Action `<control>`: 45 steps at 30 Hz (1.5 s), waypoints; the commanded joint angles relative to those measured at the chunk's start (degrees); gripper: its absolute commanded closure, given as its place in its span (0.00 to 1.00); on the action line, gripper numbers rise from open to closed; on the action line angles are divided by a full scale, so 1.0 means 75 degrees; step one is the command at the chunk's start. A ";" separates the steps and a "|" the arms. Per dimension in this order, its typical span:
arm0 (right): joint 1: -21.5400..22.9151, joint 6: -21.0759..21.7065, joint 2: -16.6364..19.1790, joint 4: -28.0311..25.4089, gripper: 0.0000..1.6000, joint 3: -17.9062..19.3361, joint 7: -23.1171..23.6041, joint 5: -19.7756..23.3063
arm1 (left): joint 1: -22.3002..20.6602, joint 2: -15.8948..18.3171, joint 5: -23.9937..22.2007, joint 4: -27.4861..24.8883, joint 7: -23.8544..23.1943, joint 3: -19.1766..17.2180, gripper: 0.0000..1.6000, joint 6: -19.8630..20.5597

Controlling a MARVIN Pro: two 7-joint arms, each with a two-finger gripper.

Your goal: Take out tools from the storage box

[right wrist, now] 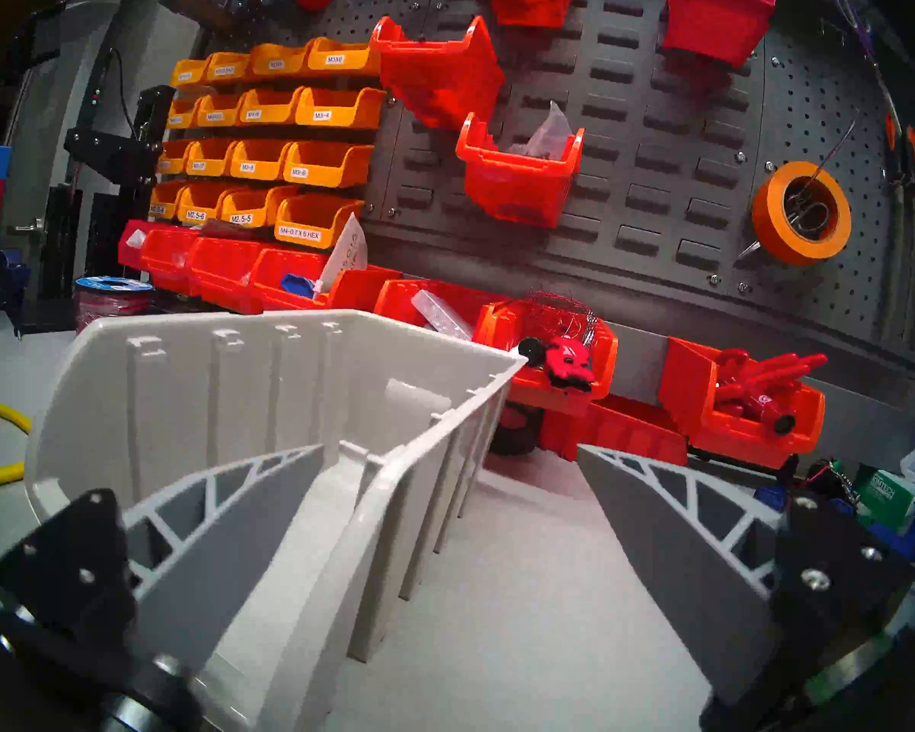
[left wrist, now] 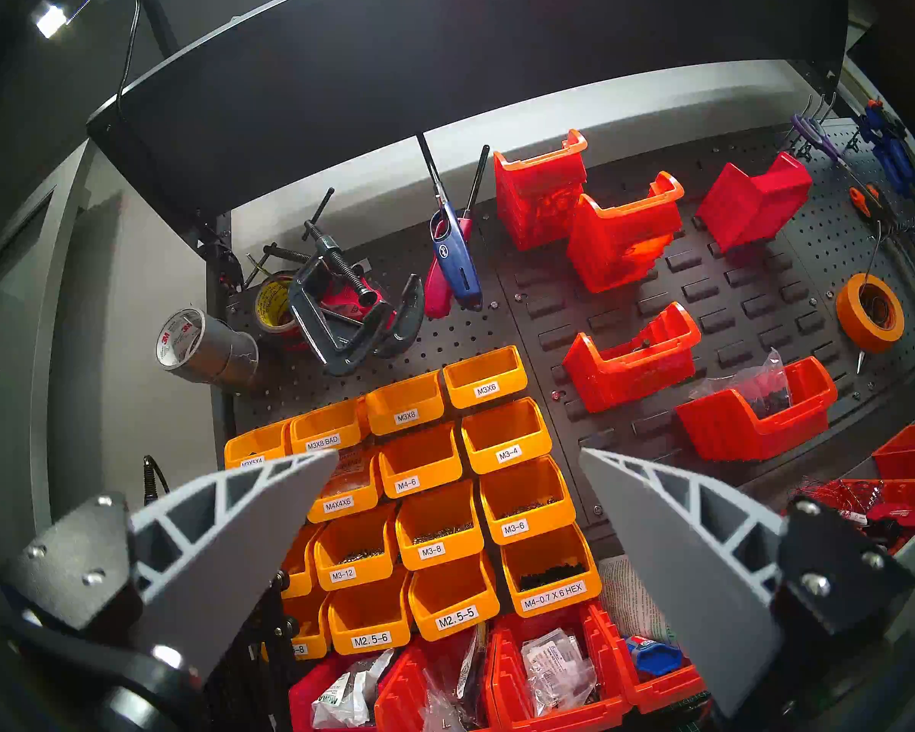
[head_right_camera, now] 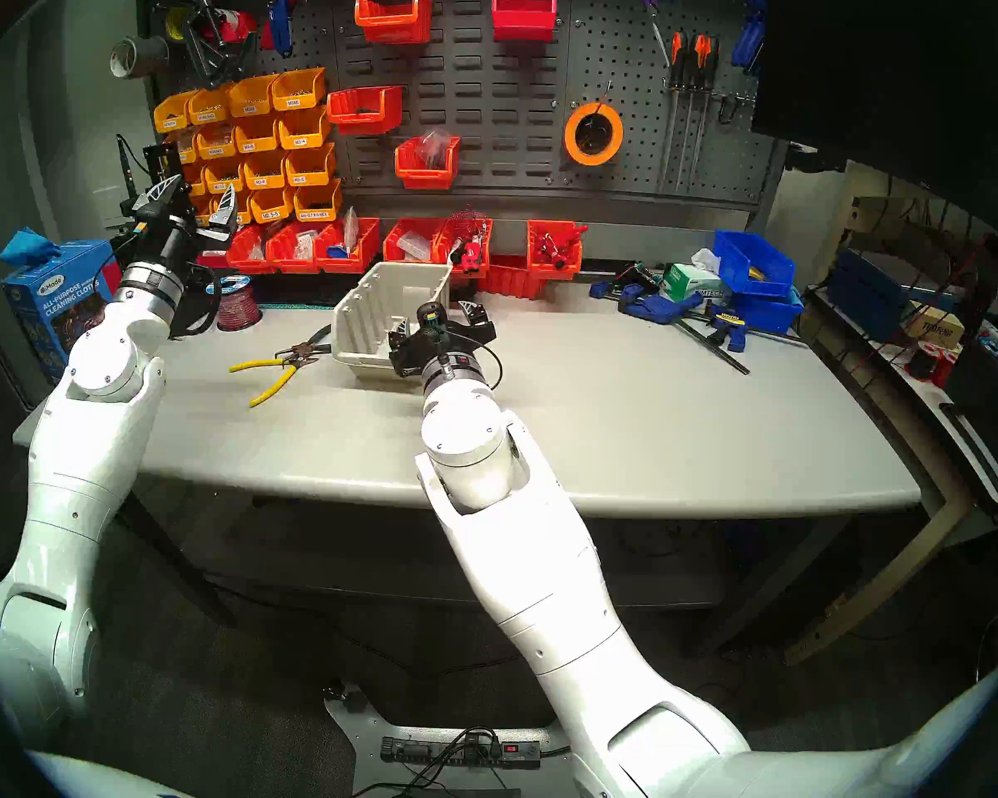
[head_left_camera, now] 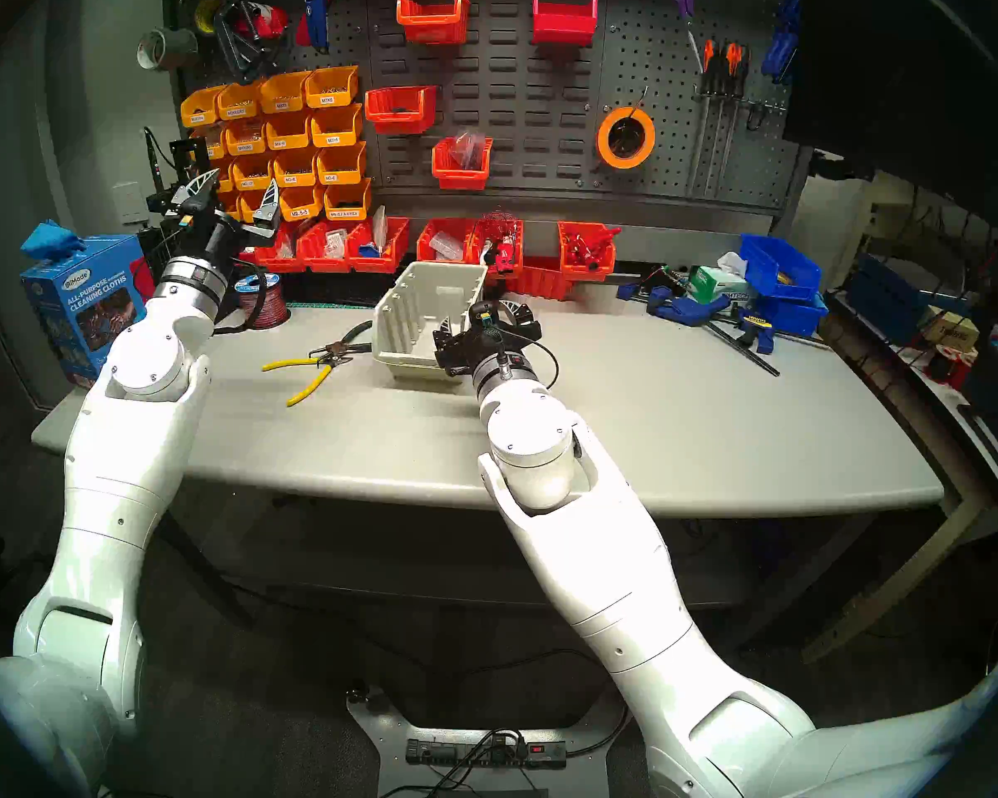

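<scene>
Right claw: my right gripper (right wrist: 450, 514) stands wide and empty, one finger inside the storage box (head_left_camera: 422, 296), the other outside, so the box's right wall runs between them.
Left claw: my left gripper (head_left_camera: 237, 195) is spread wide too, holding nothing, raised toward the orange wall bins (left wrist: 445, 504), well apart from the box.
Box from claw: the wall lies straight ahead of the right claw, its long axis running away along the line the claw points.
Box inside: what I can see of it looks empty; the near floor is hidden by my wrist.
Pliers from claw: both lie on the table (head_left_camera: 658, 422) to the left of the right claw, just beyond the box's far wall.
Nearer arm: right to the box; I judge the pliers sit between both arms.
Count: yellow-handled pliers (head_left_camera: 304, 373) one, dark-handled pliers (head_left_camera: 341, 345) one, storage box one.
Judgement: the tools look already out.
</scene>
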 commanded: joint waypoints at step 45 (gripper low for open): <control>0.0685 -0.1228 0.0467 -0.0518 1.00 0.0720 0.0975 0.0883 | -0.0098 0.0027 -0.0007 -0.0057 0.0021 -0.0010 0.00 -0.0030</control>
